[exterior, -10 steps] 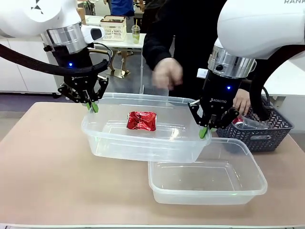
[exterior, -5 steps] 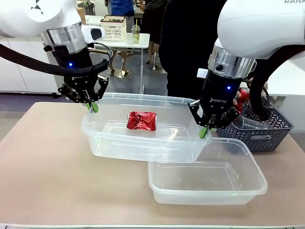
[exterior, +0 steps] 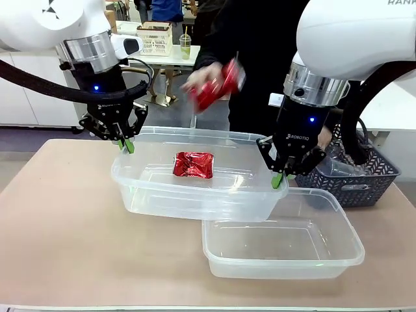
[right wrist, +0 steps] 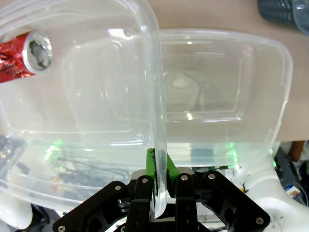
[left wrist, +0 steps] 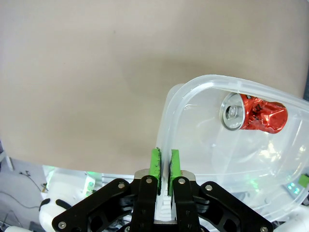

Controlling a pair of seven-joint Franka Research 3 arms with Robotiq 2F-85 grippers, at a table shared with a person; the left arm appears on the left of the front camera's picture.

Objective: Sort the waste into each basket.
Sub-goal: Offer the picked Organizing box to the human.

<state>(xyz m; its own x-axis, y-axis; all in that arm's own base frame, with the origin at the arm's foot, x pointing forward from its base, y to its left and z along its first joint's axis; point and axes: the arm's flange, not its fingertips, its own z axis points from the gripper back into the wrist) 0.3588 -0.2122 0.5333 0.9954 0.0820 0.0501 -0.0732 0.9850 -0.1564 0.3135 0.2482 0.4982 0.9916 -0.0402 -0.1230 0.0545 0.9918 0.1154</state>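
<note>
Crushed red can [exterior: 218, 88], tilted on end in the person's hand [exterior: 197, 83], hangs above the far rim of the raised clear tub [exterior: 195, 207], between the grippers. Left gripper [exterior: 127, 145] and right gripper [exterior: 278, 179] pinch that tub's opposite rims; another red can [exterior: 193, 164] lies inside it.

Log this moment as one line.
left gripper: shut on tub | right gripper: shut on tub | red can in tub | hand holds second can aloft
</note>
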